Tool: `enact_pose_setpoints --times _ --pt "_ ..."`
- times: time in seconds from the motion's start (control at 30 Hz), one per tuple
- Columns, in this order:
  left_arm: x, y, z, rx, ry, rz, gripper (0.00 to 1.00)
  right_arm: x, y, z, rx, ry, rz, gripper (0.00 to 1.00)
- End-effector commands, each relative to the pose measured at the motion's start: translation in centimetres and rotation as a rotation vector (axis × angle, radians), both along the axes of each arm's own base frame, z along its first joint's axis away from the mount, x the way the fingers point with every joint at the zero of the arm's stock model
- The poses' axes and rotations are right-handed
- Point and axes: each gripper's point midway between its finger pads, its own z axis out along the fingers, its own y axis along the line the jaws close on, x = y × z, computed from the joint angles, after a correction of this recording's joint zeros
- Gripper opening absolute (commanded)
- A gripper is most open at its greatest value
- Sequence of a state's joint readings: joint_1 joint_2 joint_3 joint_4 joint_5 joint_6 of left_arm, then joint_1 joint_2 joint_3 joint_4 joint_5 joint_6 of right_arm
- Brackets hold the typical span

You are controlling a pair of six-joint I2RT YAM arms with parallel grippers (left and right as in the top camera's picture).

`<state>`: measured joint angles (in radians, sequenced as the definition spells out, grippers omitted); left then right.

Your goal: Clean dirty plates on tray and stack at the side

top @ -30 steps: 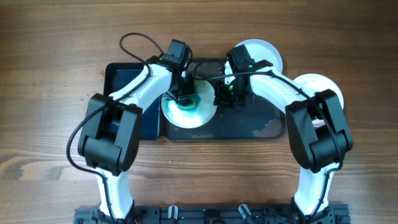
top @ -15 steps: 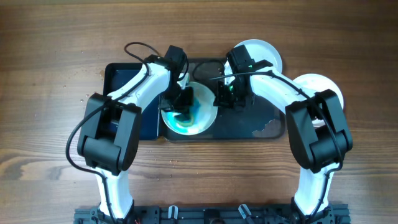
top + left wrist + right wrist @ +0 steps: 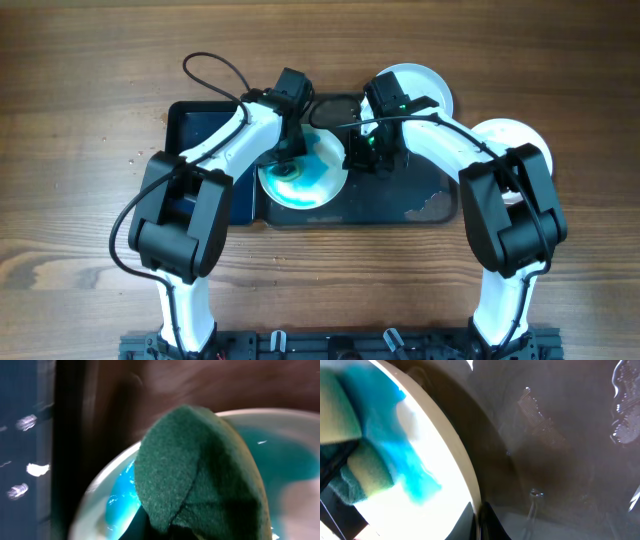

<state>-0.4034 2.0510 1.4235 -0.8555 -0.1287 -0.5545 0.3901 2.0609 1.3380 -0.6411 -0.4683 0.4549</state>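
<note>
A white plate [image 3: 322, 176] smeared with blue lies on the left end of the dark grey tray [image 3: 400, 196]. My left gripper [image 3: 291, 150] is shut on a green sponge [image 3: 200, 470] and presses it on the plate's far left part. My right gripper [image 3: 365, 152] is shut on the plate's right rim [image 3: 465, 475]; the pinch shows in the right wrist view [image 3: 480, 512], which also catches the sponge [image 3: 350, 465] and the blue smear. Two more white plates lie by the tray, one at the back [image 3: 425, 84] and one at the right [image 3: 505, 135].
A dark tub [image 3: 200, 130] holding water stands directly left of the tray, under my left arm. Water drops and a pale patch [image 3: 430, 207] lie on the tray's right half. A black cable loops above the left arm [image 3: 215, 68].
My left gripper drew the sponge toward the near side of the plate, then pushed it back to the far side, spreading the blue. The right gripper has kept its hold on the rim.
</note>
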Motion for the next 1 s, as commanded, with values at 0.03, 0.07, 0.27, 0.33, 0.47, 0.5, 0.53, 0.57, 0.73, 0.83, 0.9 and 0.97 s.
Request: enact_pose_setpoints --times 0.03,0.07,0.27,0.33,0.47,0.5,0.53,0.57,0.73,0.83,0.9,0.97 --pt "1.3 2.0 3.5 0.045 -0.008 0.086 0.04 0.3 0.0 -0.2 -0.001 0.014 -0.018 0.04" --pt "1.8 1.8 4.7 0.024 -0.019 0.092 0.04 0.3 0.0 -0.2 -0.002 0.014 -0.018 0.04" --pt "4.0 3.4 12.4 -0.051 -0.118 0.154 0.04 0.4 -0.6 0.9 -0.032 -0.019 -0.013 0.04" --pt "3.9 4.4 12.7 -0.049 -0.117 0.176 0.04 0.6 -1.8 2.2 -0.099 -0.07 -0.016 0.04" --pt "3.7 5.3 12.5 -0.041 -0.098 0.196 0.04 0.9 -4.5 6.9 -0.275 -0.236 -0.015 0.04" --pt "3.7 5.3 12.5 -0.042 -0.099 0.196 0.04 0.9 -5.0 8.3 -0.325 -0.291 -0.008 0.04" --pt "3.7 5.3 12.5 -0.043 -0.101 0.196 0.04 0.8 -5.7 10.2 -0.391 -0.36 -0.014 0.04" --pt "3.8 5.2 12.5 -0.043 -0.102 0.196 0.04 0.7 -6.2 11.7 -0.442 -0.419 -0.02 0.04" --pt "3.8 5.2 12.5 -0.044 -0.104 0.196 0.04 -0.2 -7.7 19.0 -0.699 -0.71 -0.06 0.04" --pt "3.8 5.2 12.5 -0.044 -0.104 0.196 0.04 -1.1 -8.4 22.8 -0.856 -0.867 -0.1 0.04" --pt "3.8 5.2 12.5 -0.044 -0.103 0.196 0.04 -1.8 -8.6 24.7 -0.938 -0.947 -0.117 0.04" --pt "3.8 5.2 12.5 -0.044 -0.103 0.196 0.04 -2.5 -8.6 26.5 -1.014 -1.024 -0.132 0.05"
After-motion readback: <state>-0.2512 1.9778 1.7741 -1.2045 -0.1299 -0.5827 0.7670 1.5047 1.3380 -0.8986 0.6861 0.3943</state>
